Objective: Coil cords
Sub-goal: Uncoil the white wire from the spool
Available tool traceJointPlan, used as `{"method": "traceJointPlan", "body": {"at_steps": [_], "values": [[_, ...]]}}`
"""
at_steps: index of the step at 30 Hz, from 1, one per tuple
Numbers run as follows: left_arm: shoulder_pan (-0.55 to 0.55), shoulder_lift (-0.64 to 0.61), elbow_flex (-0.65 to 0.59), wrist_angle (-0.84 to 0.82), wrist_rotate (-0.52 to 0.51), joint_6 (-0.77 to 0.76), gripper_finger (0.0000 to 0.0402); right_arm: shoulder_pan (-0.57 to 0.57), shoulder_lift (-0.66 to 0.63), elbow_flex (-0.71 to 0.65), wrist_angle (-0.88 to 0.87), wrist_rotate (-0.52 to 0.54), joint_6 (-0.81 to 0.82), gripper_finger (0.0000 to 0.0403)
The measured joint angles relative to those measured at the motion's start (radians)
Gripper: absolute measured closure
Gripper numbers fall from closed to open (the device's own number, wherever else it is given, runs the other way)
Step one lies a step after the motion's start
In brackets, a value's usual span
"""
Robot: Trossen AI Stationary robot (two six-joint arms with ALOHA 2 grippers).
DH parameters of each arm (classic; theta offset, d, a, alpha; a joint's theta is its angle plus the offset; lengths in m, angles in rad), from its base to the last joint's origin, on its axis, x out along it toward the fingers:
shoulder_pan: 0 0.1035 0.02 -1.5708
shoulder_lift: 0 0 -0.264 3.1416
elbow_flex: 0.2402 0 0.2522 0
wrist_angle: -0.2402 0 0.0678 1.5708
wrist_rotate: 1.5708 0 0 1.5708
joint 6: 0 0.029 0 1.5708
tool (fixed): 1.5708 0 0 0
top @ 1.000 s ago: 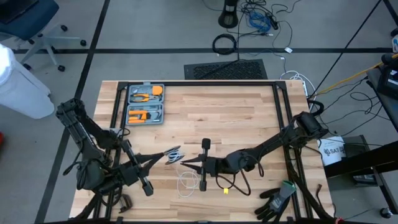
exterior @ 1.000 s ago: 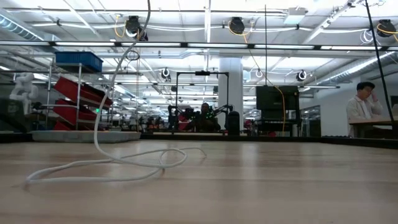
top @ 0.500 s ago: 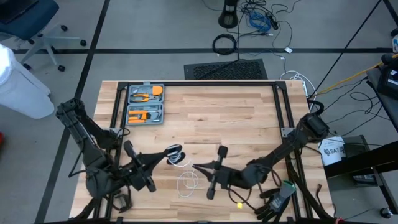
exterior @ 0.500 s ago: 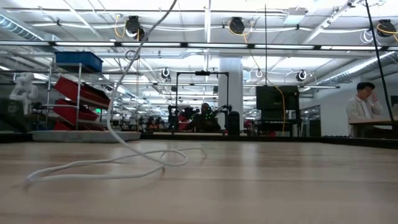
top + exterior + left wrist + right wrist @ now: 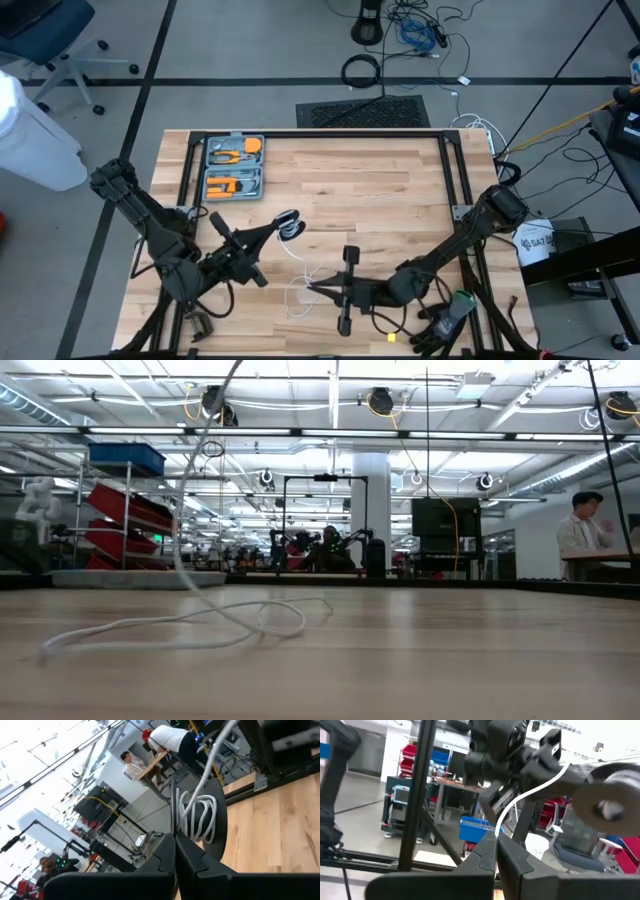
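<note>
The thin white cord lies in slack loops on the wood table (image 5: 298, 297) (image 5: 180, 625), and one strand rises from them out of the low view (image 5: 185, 510). Its small round reel (image 5: 290, 224) (image 5: 200, 820), dark with white turns wound on it, hangs above the table's middle. My left gripper (image 5: 272, 232) is shut on the reel. My right gripper (image 5: 312, 288) is shut on the cord, nearer the table's front edge than the reel. In the right wrist view the cord runs from the fingertips up to the reel (image 5: 610, 795). My left gripper pinches the reel at its rim (image 5: 176, 834) between its two fingers. The fingers lie about level, coming from the table's left. The reel is lifted clear of the table with the cord leading off it (image 5: 215, 745). My right gripper pinches a single strand of the cord (image 5: 498, 831) between its fingertips, coming roughly level from the table's right. From the pinch the cord runs in a smooth arc (image 5: 535, 790) up to the reel. The rest lies slack on the table.
A grey tool case (image 5: 233, 167) with orange tools lies open at the far left. Gloves (image 5: 445, 320) lie at the near right corner. Black frame rails (image 5: 455, 190) border the table. A person (image 5: 585, 525) sits far off in the room.
My left gripper has carried the reel toward the table's far edge and a little right, rolling as it went. My right gripper has moved toward the near edge with the cord. The rising strand has swung and the loops on the table have shifted slightly.
</note>
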Motion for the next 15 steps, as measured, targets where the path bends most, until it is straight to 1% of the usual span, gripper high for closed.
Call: {"method": "traceJointPlan", "body": {"at_steps": [6, 10, 15], "values": [[0.0, 0.0, 0.003, 0.052, 0.0, 0.004, 0.04, -0.046, 0.057, 0.0, -0.019, -0.048, 0.045, 0.0403], [-0.001, 0.0, 0.003, 0.077, 0.014, 0.004, 0.04, -0.083, 0.095, 0.0, -0.026, -0.05, 0.085, 0.0403], [-0.002, 0.0, 0.004, 0.088, 0.032, 0.004, 0.04, -0.119, 0.122, 0.0, -0.11, -0.046, 0.149, 0.0403]]}}
